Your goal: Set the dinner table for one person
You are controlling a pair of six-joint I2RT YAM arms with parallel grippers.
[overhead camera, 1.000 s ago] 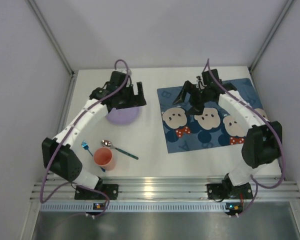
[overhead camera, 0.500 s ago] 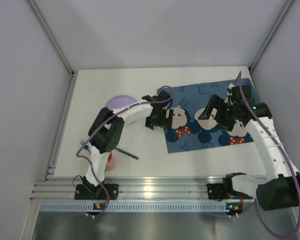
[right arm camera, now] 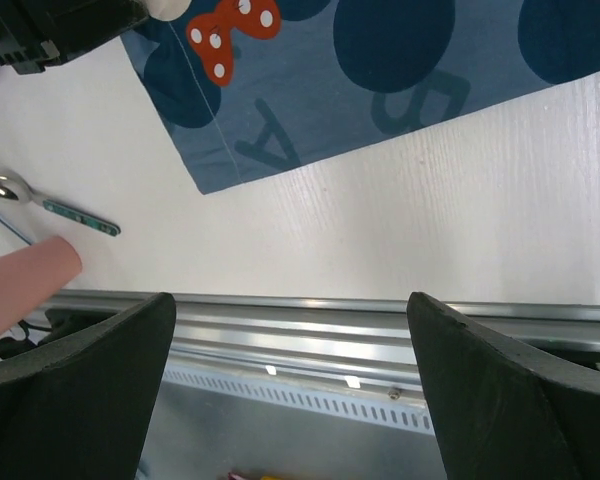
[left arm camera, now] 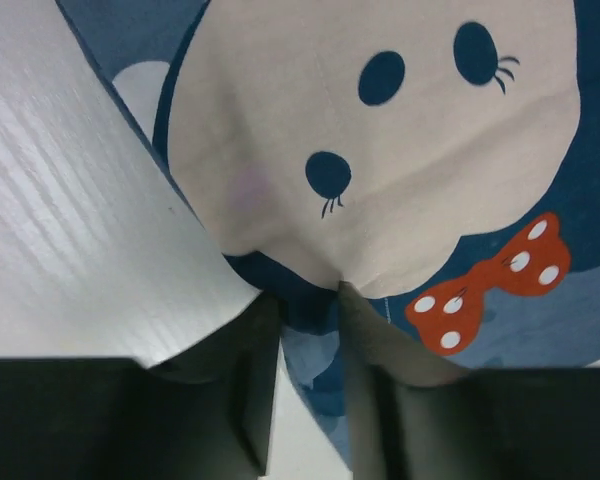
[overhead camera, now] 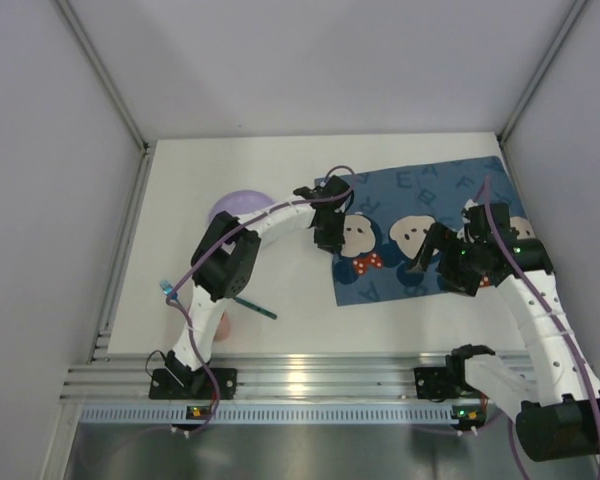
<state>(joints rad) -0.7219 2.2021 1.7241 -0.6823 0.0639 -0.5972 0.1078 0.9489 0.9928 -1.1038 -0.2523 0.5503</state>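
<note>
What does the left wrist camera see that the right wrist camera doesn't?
Only the left wrist view shows the mouse face up close, with the left hand pinching the edge of the placemat. Only the right wrist view shows the spoon, the pink cup, the metal rail and the open right hand. Both show the blue placemat, its red spotted bow and the white table.

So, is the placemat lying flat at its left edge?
Bunched there: the left gripper pinches a raised fold of the placemat; the rest lies spread.
</note>
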